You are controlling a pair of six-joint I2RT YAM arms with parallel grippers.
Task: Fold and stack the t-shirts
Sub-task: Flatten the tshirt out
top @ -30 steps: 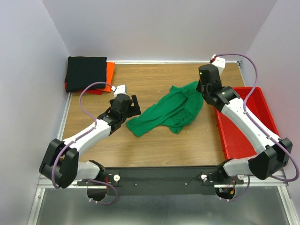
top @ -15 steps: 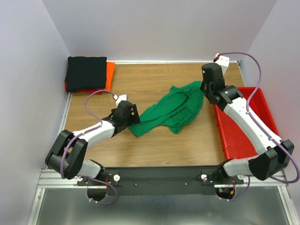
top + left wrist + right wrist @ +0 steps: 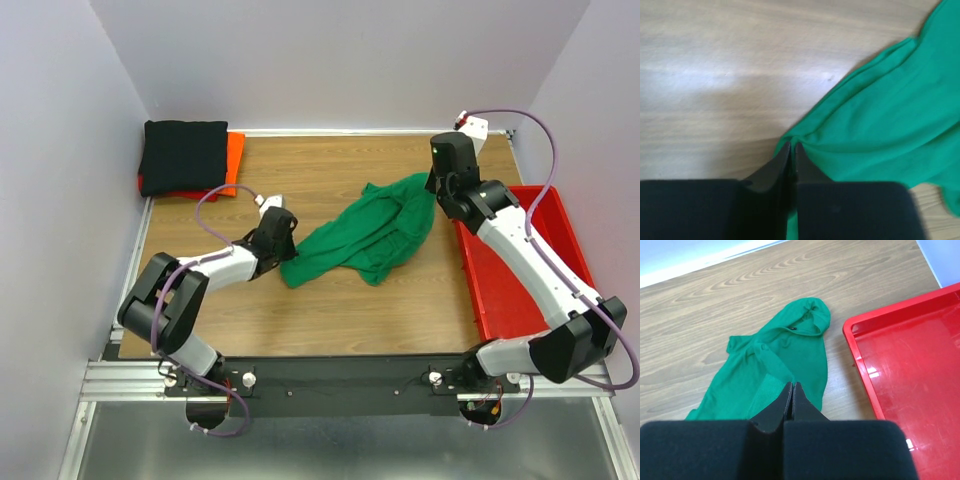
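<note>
The green t-shirt [image 3: 365,235] lies crumpled in the middle of the wooden table. My left gripper [image 3: 284,244] is low at its near-left corner, and its jaws [image 3: 792,146] are shut on a pinch of that green cloth [image 3: 880,125]. Above the shirt's far-right end, my right gripper [image 3: 432,188] is shut [image 3: 792,385], and a strip of the green shirt [image 3: 790,350] rises to its tips. A folded black t-shirt [image 3: 183,155] sits on top of an orange-red t-shirt [image 3: 233,155] at the back left corner.
A red plastic tray [image 3: 520,270] stands along the table's right edge, next to the right arm, with its corner [image 3: 852,330] close to the shirt. Grey walls enclose the table on three sides.
My left gripper came down to the shirt's near-left corner and went from open to shut on it. The right gripper shifted slightly back and right, still shut.
</note>
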